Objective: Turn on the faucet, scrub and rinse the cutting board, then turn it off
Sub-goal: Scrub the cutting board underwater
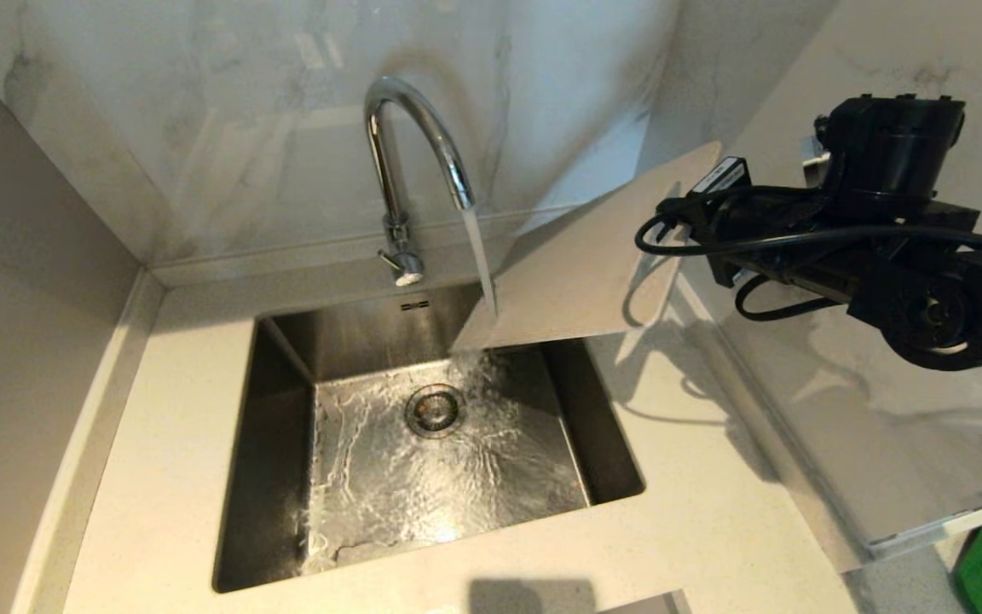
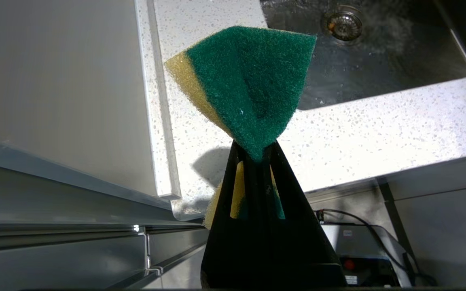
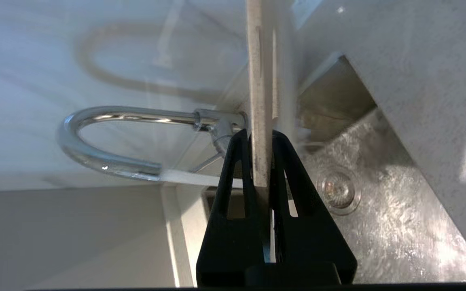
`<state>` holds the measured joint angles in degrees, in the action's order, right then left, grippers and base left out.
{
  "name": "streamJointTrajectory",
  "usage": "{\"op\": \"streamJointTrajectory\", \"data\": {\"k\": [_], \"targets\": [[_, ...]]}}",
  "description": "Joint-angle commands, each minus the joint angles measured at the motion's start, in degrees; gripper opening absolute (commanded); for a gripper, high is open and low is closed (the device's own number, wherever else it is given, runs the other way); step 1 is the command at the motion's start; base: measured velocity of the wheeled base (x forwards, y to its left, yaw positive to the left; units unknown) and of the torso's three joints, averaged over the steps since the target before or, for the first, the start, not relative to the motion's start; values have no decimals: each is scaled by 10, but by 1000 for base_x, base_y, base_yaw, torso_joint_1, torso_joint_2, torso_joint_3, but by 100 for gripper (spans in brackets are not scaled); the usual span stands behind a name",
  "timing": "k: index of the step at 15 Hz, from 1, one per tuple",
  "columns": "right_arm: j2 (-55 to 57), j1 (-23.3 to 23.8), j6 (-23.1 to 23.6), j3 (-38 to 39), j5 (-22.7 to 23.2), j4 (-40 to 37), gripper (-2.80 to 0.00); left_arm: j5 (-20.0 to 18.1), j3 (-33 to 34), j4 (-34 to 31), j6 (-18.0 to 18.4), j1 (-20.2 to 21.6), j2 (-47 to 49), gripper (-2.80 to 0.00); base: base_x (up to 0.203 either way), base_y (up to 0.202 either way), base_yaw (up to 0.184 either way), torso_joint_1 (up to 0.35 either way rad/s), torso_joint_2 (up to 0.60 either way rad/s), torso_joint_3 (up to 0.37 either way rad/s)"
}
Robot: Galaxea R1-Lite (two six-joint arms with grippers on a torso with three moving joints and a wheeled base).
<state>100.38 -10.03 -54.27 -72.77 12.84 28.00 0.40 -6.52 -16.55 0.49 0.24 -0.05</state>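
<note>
Faucet: the tall shiny chrome gooseneck faucet (image 1: pixel 410 162) stood at the back edge of the sink, its small lever handle low at its base, and a stream of water (image 1: pixel 481 260) ran from its arched spout.

Cutting board: the large thin cream-white plastic cutting board (image 1: pixel 580 264) was held tilted over the back right corner of the sink, its low corner under the stream and its high end up by the right wall; in the right wrist view it showed edge-on (image 3: pixel 260 101).

Right gripper: the black right gripper (image 3: pixel 262 161) was clamped on the board's edge, one finger on each face, while the right arm reached in from the right side of the head view.

Left gripper: the black left gripper (image 2: pixel 260 157) was pinched tight on a small green-and-yellow scrubbing sponge (image 2: pixel 249 85), which fanned out above the fingertips; it hung over the front of the counter, away from the board, outside the head view.

Sink: the square stainless steel sink (image 1: pixel 278 426) had water rippling across its floor around the round metal drain (image 1: pixel 435 409).

Counter: the pale speckled stone counter (image 1: pixel 176 477) framed the sink on all sides.

Walls: glossy white marble-look walls (image 1: pixel 227 111) rose behind and to the right.
</note>
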Motion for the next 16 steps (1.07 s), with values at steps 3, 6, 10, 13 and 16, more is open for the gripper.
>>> {"op": "streamJointTrajectory", "data": {"k": [3,6,10,13,16], "targets": [[18,0,-4,-2,6,1,-280,0,0,-1,0,0,0,-280,0,0,0,0,0,0],[14,-2,-39,-2,53,2,-280,0,0,-1,0,0,0,-280,0,0,0,0,0,0],[-4,-3,-47,-1,76,1,-280,0,0,-1,0,0,0,-280,0,0,0,0,0,0],[-28,-3,-45,9,75,0,-280,0,0,-1,0,0,0,-280,0,0,0,0,0,0],[-101,-3,-42,42,75,-18,-280,2,-1,-1,-2,0,0,-280,0,0,0,0,0,0]]}}
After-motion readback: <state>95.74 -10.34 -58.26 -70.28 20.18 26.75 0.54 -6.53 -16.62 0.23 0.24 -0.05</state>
